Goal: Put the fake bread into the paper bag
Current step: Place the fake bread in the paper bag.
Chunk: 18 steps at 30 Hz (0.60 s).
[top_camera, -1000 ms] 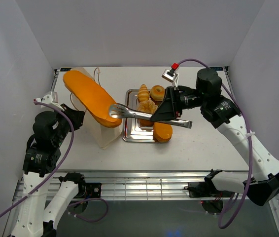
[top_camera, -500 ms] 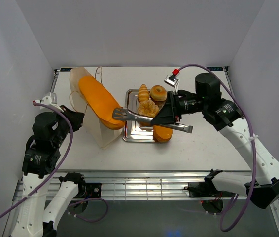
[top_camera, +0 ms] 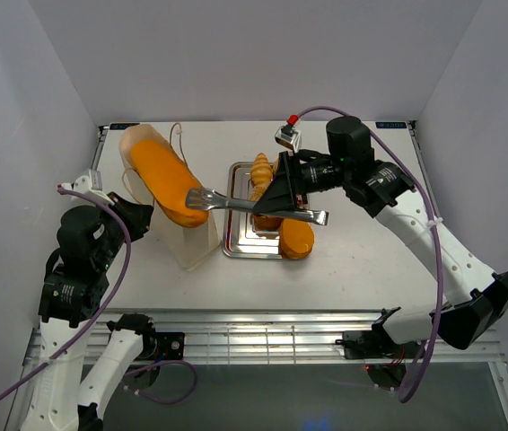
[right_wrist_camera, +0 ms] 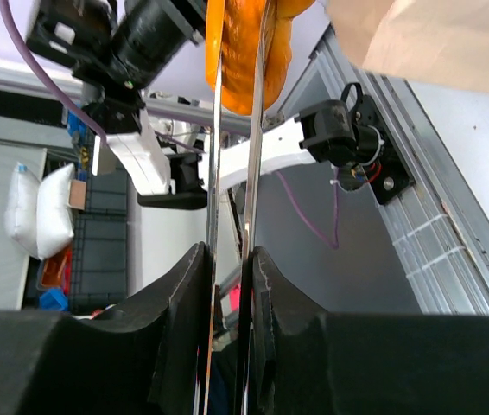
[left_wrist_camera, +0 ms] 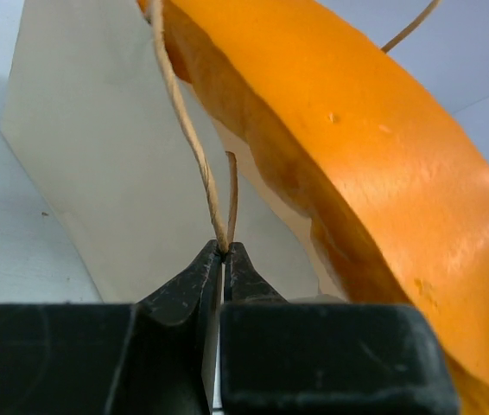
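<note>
A long golden-orange loaf of fake bread lies slanted in the open mouth of the pale tan paper bag, at the table's left. Metal tongs clamp the loaf's near end. My right gripper is shut on the tongs' handles, and the loaf shows at their far tip. My left gripper is shut on the bag's thin cord handle, holding the bag up beside the loaf. More fake bread stays on the tray: a round orange piece, a ridged croissant-like piece, a round bun and a rough brown piece.
The silver metal tray sits mid-table, right of the bag, under the tongs and my right wrist. White walls close in the table at the left, right and back. A metal rail runs along the near edge.
The right arm has swung left with the tongs, carrying the loaf's near end leftward over the bag's mouth. The left gripper has kept its hold on the cord handle.
</note>
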Tool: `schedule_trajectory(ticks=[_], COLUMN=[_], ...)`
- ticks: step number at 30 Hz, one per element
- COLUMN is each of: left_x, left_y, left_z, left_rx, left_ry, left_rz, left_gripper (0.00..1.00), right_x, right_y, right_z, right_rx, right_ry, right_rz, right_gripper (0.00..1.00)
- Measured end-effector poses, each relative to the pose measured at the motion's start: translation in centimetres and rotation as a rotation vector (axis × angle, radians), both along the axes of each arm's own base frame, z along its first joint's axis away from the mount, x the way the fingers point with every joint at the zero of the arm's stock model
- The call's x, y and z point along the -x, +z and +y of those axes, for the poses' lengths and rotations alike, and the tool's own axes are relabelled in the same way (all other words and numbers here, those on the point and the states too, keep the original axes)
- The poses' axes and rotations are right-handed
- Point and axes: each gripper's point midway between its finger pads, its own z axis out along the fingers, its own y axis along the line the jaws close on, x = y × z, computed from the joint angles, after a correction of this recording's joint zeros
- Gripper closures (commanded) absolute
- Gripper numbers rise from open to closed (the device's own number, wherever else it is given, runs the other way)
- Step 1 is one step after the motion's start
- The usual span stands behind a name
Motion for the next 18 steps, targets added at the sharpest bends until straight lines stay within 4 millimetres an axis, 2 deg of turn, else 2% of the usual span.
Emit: schedule_trajectory(ticks=[4,10,18], left_x=[0.0,0.1,0.2], left_y=[0.1,0.2,0.4], left_z=[-0.1,-0.1,-0.1], left_rx=[0.003,0.003,0.004], left_ry=[-0.005,-0.006,-0.005], left_rz=[-0.003,-0.008,-0.016], left_gripper=[0.89,0.90,0.96], right_x=[-1.2,-2.6,-3.9], right_y=[0.7,0.1,1.3], right_z=[0.9,2.1,3.3], right_rx=[-0.006,0.011,-0.004], right_ry=[-0.019,-0.042,-0.069], right_rz=[0.030,0.122,0.177], right_gripper=[0.87,0.84,0.79])
